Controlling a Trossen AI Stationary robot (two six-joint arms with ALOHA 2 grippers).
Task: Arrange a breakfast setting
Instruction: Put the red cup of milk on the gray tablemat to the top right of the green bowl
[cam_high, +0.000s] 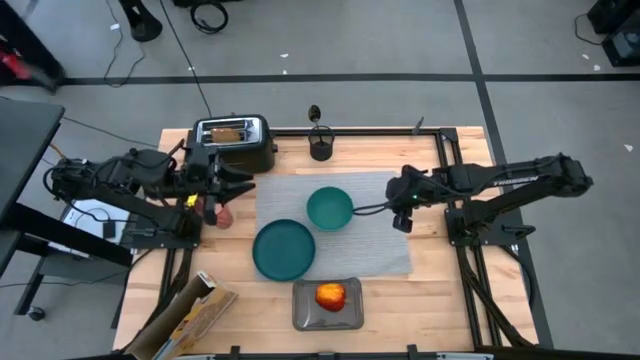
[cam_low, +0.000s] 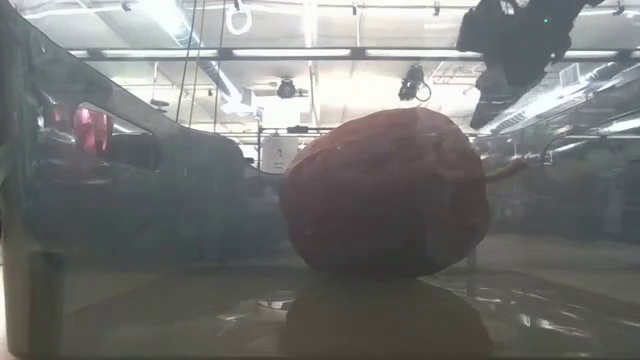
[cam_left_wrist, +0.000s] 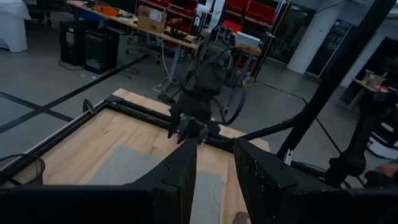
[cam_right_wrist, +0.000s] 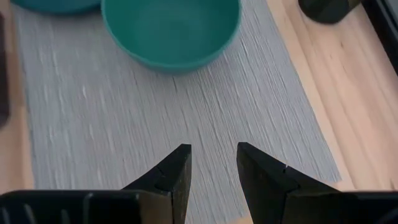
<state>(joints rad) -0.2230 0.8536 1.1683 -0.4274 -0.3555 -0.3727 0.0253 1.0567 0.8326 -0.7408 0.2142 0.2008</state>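
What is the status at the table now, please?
Left gripper open, beside toaster. Right gripper open, over placemat near bowl. Apple on tray. Nothing blocking.

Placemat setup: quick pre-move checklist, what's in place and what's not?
1. Placemat flat on the table: ok.
2. Plate on the placemat: ok, at its near left corner, partly over the edge.
3. Bowl on the placemat, beside the plate: ok, looks empty.
4. Apple on the setting: not ok, it sits in the grey tray off the placemat.
5. Toast served: not ok, a slice shows in the toaster.
6. Claws free: right claw open and empty over bare placemat, ok; left claw open in its wrist view, a pink cup lies near it, contact cannot tell.
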